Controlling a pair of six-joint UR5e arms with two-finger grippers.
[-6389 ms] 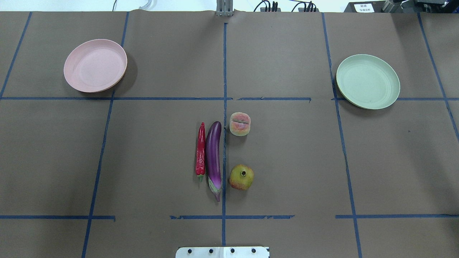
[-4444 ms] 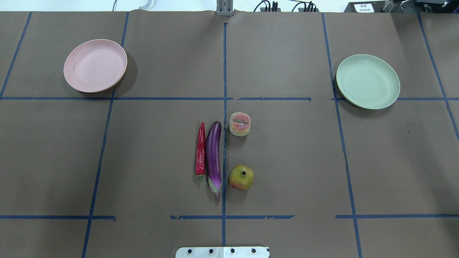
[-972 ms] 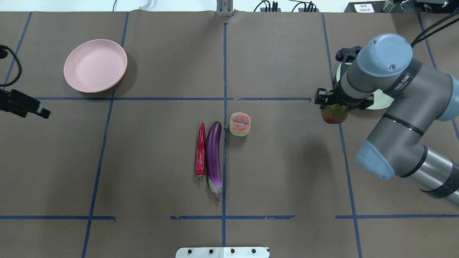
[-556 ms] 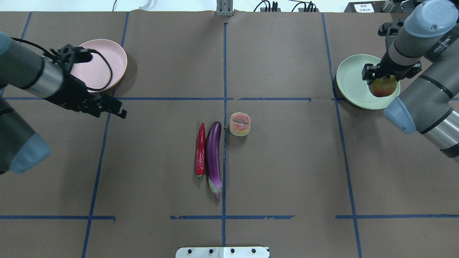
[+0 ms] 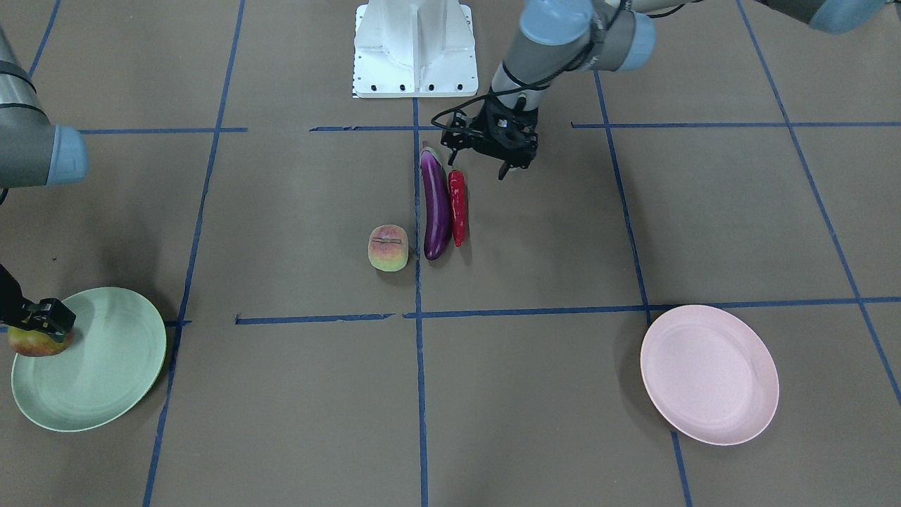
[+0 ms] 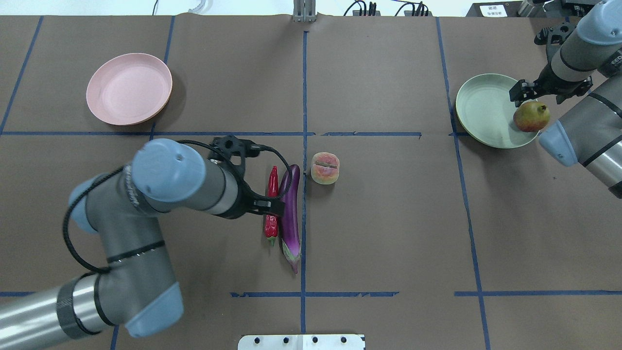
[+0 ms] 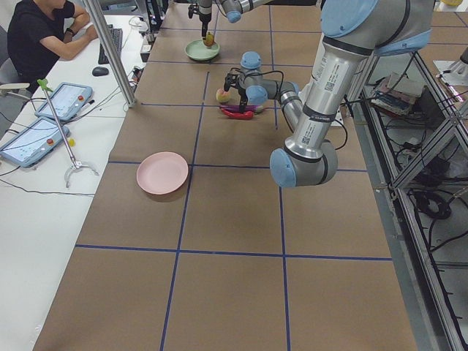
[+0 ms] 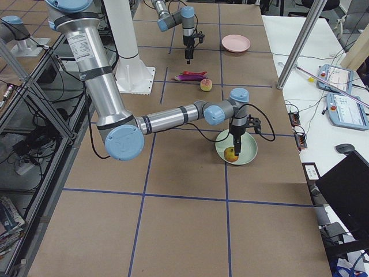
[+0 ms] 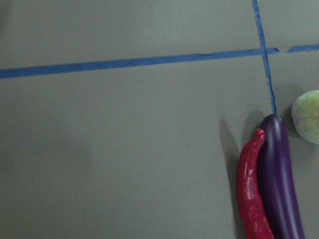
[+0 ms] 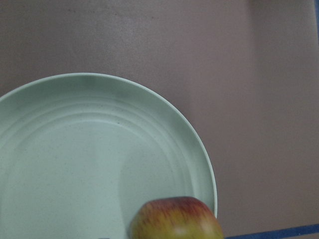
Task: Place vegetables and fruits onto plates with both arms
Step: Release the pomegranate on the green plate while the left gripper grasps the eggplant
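Overhead exterior: two plates (image 6: 129, 90) (image 6: 483, 109); eggplant (image 6: 290, 218), chili (image 6: 273, 182), peach (image 6: 325, 168), pomegranate (image 6: 531, 116), one each

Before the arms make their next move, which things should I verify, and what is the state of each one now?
1. Pomegranate over the mint green plate: ok, near its rim.
2. Right gripper free of the pomegranate: ok.
3. Left gripper open above the chili pepper: ok.
4. Chili pepper apart from the eggplant: not ok, they touch side by side.
5. Pink plate bare for the vegetables: ok.
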